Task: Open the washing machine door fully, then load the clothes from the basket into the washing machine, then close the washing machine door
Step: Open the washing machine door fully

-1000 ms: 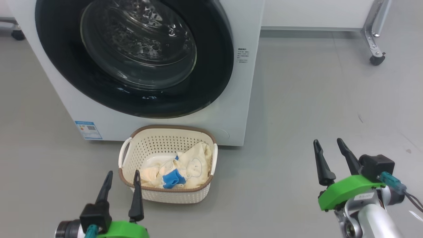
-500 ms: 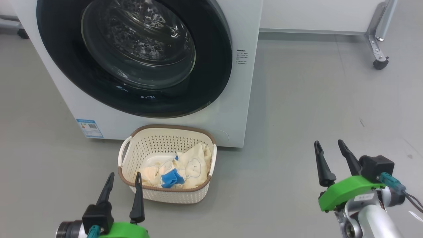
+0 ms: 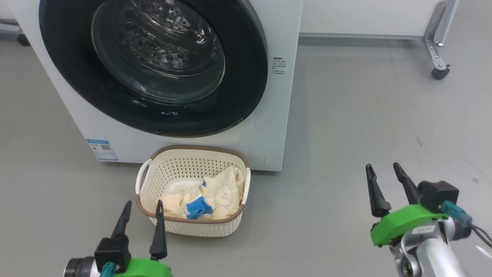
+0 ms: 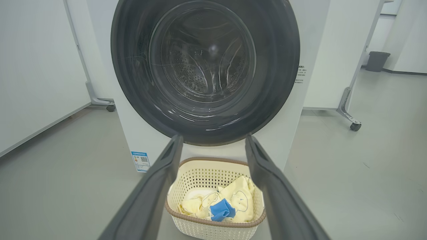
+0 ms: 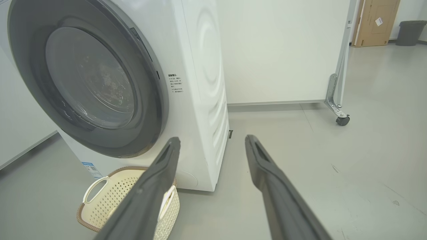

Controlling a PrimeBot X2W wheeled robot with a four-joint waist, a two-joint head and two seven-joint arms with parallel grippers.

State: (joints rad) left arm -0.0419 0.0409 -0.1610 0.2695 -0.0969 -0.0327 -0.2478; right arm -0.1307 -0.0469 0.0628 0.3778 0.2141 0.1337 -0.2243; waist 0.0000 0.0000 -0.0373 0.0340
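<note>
The white washing machine [image 3: 280, 127] stands ahead with its round black-rimmed door [image 3: 246, 77] shut against the front; the steel drum shows through the glass. On the floor right before it sits the cream basket [image 3: 165, 165], holding the pale yellow clothes [image 3: 226, 188] with a blue patch. My left gripper [image 3: 142, 206] is open at the lower left, its fingertips near the basket's near-left corner, nothing between them. My right gripper [image 3: 383, 169] is open at the lower right, over bare floor well right of the basket. In the left wrist view the basket [image 4: 200, 166] lies between the open fingers.
Grey floor runs to the right of the machine. A white partition on a metal leg with a castor [image 3: 438, 73] stands at the back right. Another castor [image 3: 21, 38] shows at the far left. A dark bin [image 5: 408, 31] stands far off.
The head camera has shifted slightly, so the whole picture moved a little. Both grippers stay open in the same places.
</note>
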